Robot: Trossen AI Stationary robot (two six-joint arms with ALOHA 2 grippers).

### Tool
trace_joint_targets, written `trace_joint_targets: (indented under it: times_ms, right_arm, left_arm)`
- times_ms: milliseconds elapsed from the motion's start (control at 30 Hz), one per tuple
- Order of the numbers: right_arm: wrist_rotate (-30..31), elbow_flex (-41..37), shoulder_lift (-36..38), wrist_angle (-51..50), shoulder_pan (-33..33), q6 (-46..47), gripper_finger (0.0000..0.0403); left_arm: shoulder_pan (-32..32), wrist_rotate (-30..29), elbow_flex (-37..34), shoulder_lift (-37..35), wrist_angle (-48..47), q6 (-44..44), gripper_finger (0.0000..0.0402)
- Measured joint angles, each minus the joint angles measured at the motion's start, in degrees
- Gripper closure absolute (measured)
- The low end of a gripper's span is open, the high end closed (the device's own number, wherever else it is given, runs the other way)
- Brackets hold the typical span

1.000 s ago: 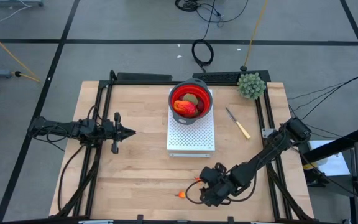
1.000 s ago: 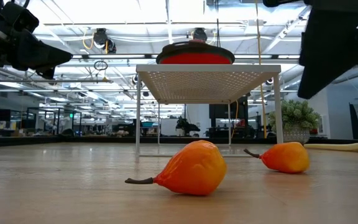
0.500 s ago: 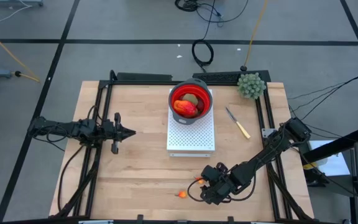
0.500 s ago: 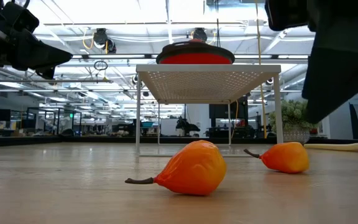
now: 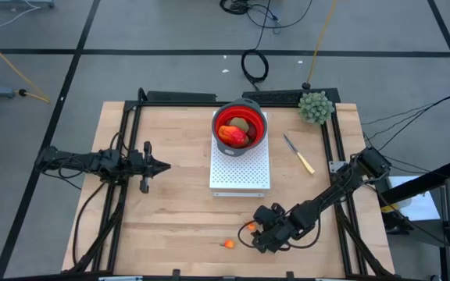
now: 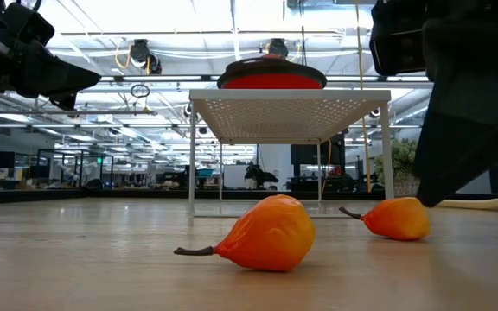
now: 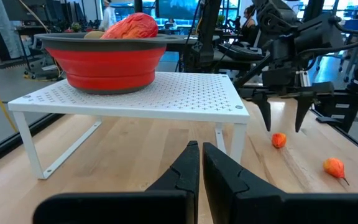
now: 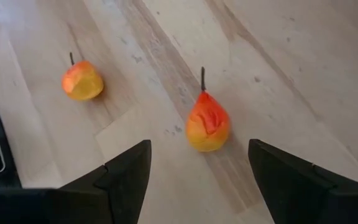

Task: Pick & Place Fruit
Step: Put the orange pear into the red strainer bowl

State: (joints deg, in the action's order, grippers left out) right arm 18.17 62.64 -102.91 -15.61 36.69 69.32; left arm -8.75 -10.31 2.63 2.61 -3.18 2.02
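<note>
2 small orange pears [image 8: 207,122] [image 8: 82,81] on their sides, apart, on bare wood; other fruit [image 5: 234,133] in red bowl.

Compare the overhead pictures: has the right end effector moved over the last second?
Yes. The right end effector has shifted slightly toward the white rack, closing over one small orange pear, its fingers open.

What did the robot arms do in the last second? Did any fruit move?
The right gripper, open, slid a little across the front of the table and came lower over one small orange fruit, which now lies between its fingers, not yet gripped. The other orange fruit, the red bowl of fruit on the white rack and the left gripper, shut, stayed as they were.
</note>
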Motion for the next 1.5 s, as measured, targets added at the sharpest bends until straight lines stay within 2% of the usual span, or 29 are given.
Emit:
trace_joint_targets:
  times_ms: [200, 667, 833, 967, 1267, 1500]
  right_arm:
    - [3.01, -0.63, 0.00, 1.00, -0.29, -2.66, 0.0142]
    - [2.64, -0.67, -3.34, 4.58, -0.72, -5.97, 0.0142]
    - [4.49, -0.67, -3.32, 4.62, -0.72, -6.76, 0.0148]
    - [5.61, -0.67, -3.32, 4.67, -0.72, -7.52, 0.0176]
    - [5.11, -0.64, -4.73, 7.15, -0.72, -9.07, 0.0266]
    - [4.51, -0.52, -5.56, 8.10, -0.72, -9.30, 0.0298]
  left_arm:
    - [0.00, -0.02, 0.02, 0.00, 0.00, -0.02, 0.0382]
    - [-0.02, -0.09, 0.02, 0.00, 0.00, -0.05, 0.0382]
    - [-0.02, -0.10, 0.00, 0.00, 0.00, -0.04, 0.0382]
    - [-0.02, -0.10, 0.00, 0.00, 0.00, -0.07, 0.0382]
    - [-0.02, -0.09, 0.00, 0.00, -0.02, -0.07, 0.0382]
    - [0.00, -0.09, 0.02, 0.00, 0.00, -0.07, 0.0382]
